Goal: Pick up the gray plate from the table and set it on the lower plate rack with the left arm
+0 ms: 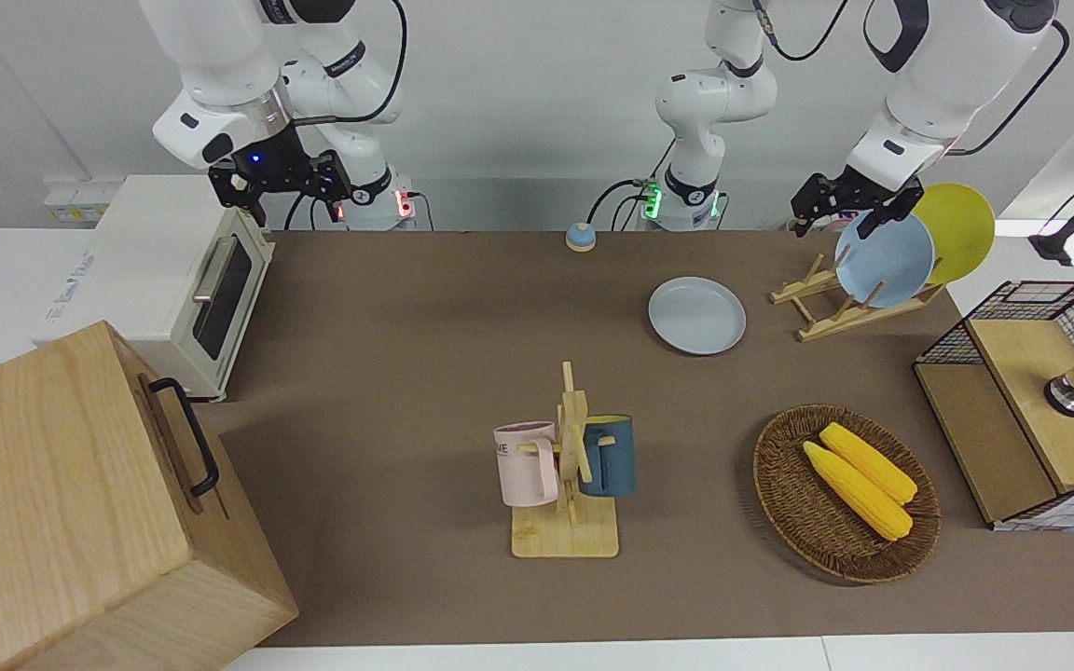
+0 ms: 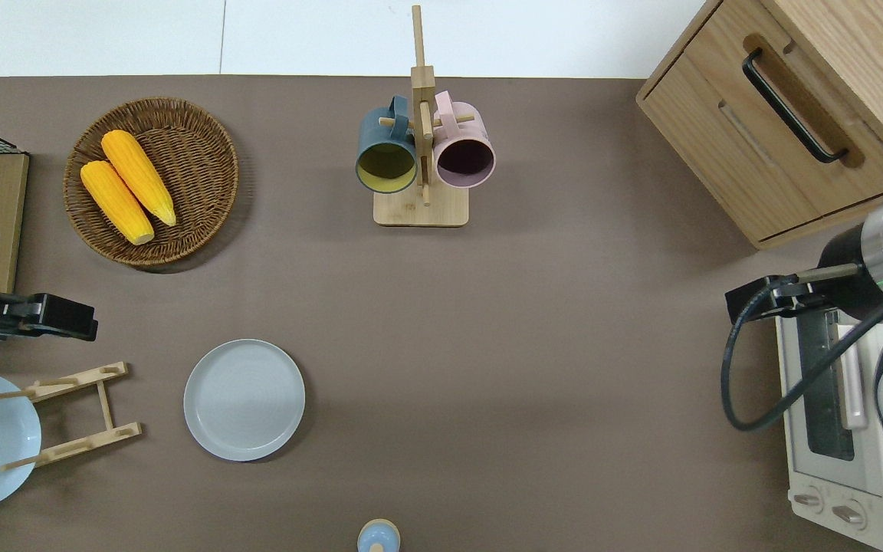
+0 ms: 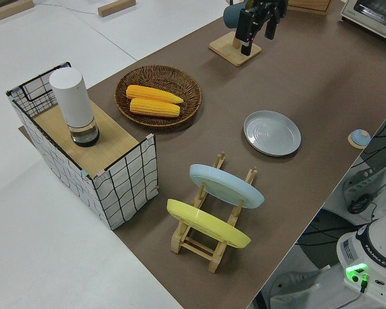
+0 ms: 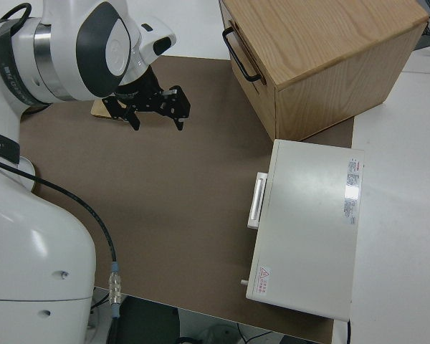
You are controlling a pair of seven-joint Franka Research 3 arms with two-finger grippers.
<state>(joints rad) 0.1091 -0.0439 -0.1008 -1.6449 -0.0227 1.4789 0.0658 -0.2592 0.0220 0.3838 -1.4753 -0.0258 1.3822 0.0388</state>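
Observation:
The gray plate (image 1: 696,315) (image 2: 244,399) (image 3: 272,132) lies flat on the brown table (image 2: 564,345), beside the lower plate rack (image 1: 812,300) (image 2: 73,414) (image 3: 199,241). That rack holds a sky-blue plate (image 1: 884,259) and a yellow plate (image 1: 961,228) in its higher slots; the pegs at its low end toward the gray plate stand bare. My left gripper (image 1: 849,207) (image 2: 66,318) (image 3: 257,26) hangs open and empty in the air over bare table between the rack and the wicker basket, apart from the gray plate. The right arm is parked, its gripper (image 1: 281,182) (image 4: 156,115) open.
A wicker basket (image 2: 204,123) with two corn cobs and a wire crate (image 1: 1022,308) with a white canister stand at the left arm's end. A mug stand (image 2: 420,207) with two mugs is mid-table. A wooden cabinet (image 2: 763,138), a toaster oven (image 1: 164,280) and a small blue bell (image 2: 378,537) are also here.

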